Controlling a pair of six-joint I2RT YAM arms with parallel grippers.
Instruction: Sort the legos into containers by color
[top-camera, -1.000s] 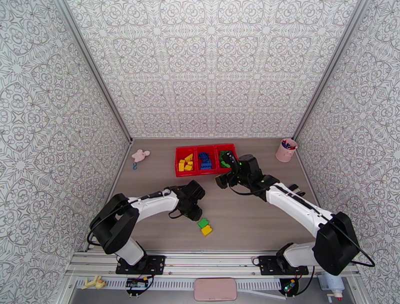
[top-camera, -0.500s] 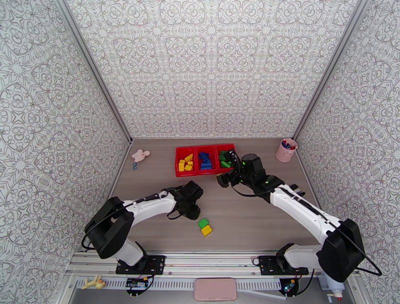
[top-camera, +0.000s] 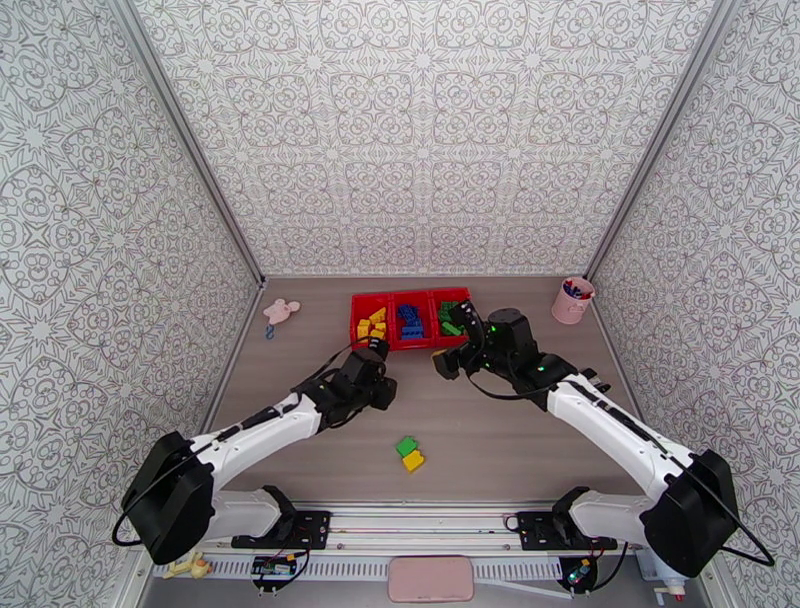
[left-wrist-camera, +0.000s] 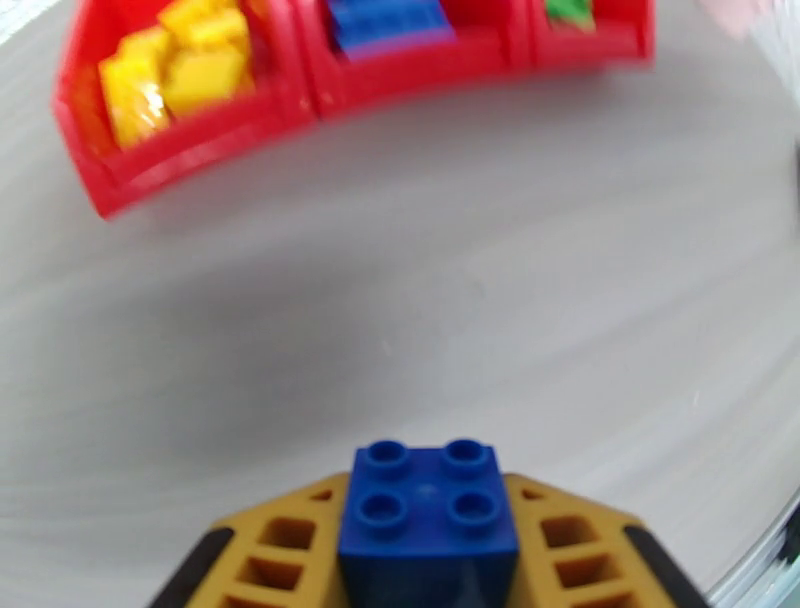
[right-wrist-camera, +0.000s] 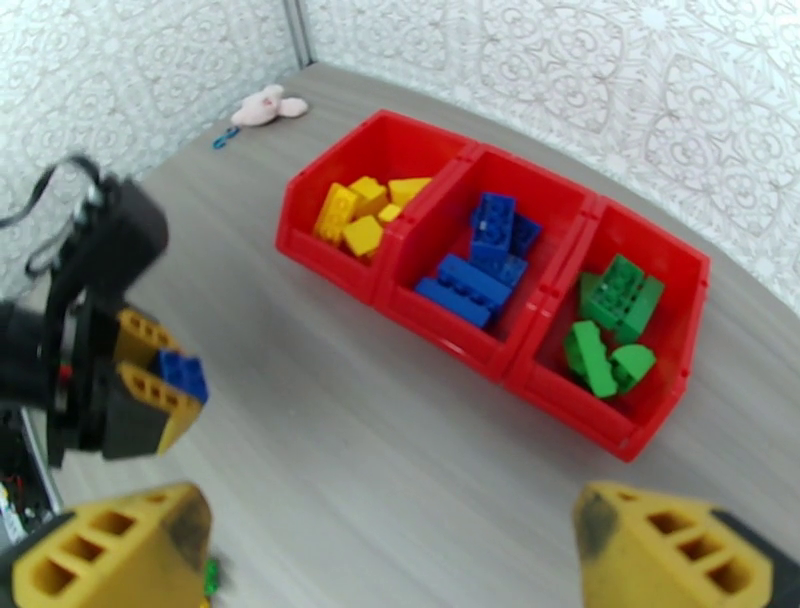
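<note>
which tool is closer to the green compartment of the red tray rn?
Right. The right tool, open, hangs just in front of the green compartment. The left tool, shut on a blue brick, is farther left, in front of the yellow compartment.

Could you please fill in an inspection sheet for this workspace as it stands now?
Surface: wood-grain table, no spills seen.
Job's things: red three-compartment tray holds yellow bricks on the left, blue bricks in the middle and green bricks on the right. A loose green brick and a loose yellow brick lie touching on the table, near the arms.
Clutter: pink mouse toy by the left wall; pink cup of pens in the far right corner.
Hands: left hand shut on a blue brick, short of the tray; right hand open and empty.
Cables: black cable loops at the left wrist.
Surroundings: patterned walls on three sides.
</note>
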